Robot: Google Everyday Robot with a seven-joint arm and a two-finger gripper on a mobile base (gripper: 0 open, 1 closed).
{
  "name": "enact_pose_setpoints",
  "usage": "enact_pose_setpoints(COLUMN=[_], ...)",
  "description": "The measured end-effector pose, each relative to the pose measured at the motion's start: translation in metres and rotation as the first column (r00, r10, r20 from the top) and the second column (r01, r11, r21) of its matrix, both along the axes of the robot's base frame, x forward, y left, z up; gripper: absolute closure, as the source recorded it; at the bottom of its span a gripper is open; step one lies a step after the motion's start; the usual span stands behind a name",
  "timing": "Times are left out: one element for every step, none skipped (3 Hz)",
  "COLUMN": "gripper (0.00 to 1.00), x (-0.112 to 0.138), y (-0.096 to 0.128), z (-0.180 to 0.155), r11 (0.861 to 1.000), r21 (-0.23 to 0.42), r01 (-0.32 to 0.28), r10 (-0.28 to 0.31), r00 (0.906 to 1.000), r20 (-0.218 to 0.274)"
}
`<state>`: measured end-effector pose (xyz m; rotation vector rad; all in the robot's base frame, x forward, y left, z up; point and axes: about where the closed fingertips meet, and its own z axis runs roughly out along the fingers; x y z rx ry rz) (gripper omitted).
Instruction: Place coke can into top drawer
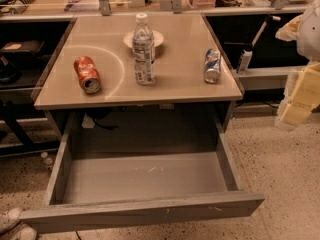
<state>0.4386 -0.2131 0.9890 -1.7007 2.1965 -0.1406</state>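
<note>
Tan table (185, 86): coke can (87, 74) on its side; top drawer (150, 215) open; end effector (300, 96) cut off right, state untellable.

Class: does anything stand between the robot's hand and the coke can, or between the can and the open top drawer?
The hand, at the right edge, has the blue-and-silver can and the upright water bottle between it and the coke can. Nothing visible blocks the can's way to the top drawer.

Warm, dim light. Curved glare on tabletop (176, 79), well left of gripper (296, 103) at right edge; deep shadow under tabletop.
</note>
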Motion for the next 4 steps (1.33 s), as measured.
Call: enact_pose_setpoints(gripper=[0.0, 0.0, 0.0, 0.0], x=[0.0, 0.004, 0.015, 0.013], y=[0.0, 0.032, 0.097, 0.159], z=[0.0, 0.018, 0.044, 0.05], r11=[1.0, 1.0, 0.998, 0.981], r21=[0.0, -0.001, -0.002, -0.002], r01=[0.0, -0.009, -0.069, -0.195], r10=[0.0, 0.009, 0.069, 0.195], r00=[1.0, 0.9999, 0.9975, 0.9807], r20=[0.0, 0.009, 0.014, -0.012])
